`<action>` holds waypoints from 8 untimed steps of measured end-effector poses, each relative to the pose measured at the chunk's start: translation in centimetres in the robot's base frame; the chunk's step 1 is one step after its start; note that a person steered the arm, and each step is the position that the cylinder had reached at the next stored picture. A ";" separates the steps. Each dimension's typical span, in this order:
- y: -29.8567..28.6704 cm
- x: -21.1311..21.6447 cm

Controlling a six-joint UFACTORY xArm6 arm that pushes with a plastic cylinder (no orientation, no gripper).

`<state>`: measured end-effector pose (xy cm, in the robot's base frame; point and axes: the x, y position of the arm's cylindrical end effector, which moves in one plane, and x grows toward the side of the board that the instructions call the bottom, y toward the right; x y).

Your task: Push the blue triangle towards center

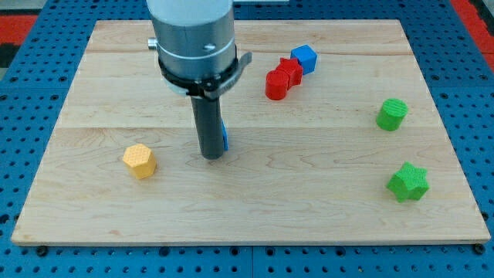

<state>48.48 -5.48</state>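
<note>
1. The wooden board (93, 224) lies on a blue pegboard table (23, 154), and the arm comes down from the view's top over the board's upper left-of-centre area.
2. My tip (211, 157) rests on the wood a little left of the board's centre, at the end of the dark rod below the grey cylindrical arm housing.
3. There are no fingers to speak of here: the arm ends in a plain rod, so nothing is clenched or grasped, and it only presses sideways.
4. The blue triangle (224, 134) is almost wholly hidden behind the rod; only a thin blue sliver peeks out on the rod's right edge, just above the tip and seemingly touching the rod.
5. That puts the blue triangle slightly left of the board's centre.
6. A yellow hexagonal block (140, 161) sits near the tip, on its left and a little lower in the view, clearly apart from it.
7. Toward the view's top right, a red cylinder (275, 85), a red star-like block (291, 71) and a blue cube (305, 58) huddle in a diagonal row, each touching the next.
8. At the view's right, a green cylinder (392, 114) stands above a green star (407, 182), the two well apart from each other and from the tip.
</note>
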 end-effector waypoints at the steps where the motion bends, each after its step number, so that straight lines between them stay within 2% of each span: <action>1: 0.0 -1.5; 3: 1.4 -3.3; 6: 2.8 -11.2; 8: 0.7 -13.2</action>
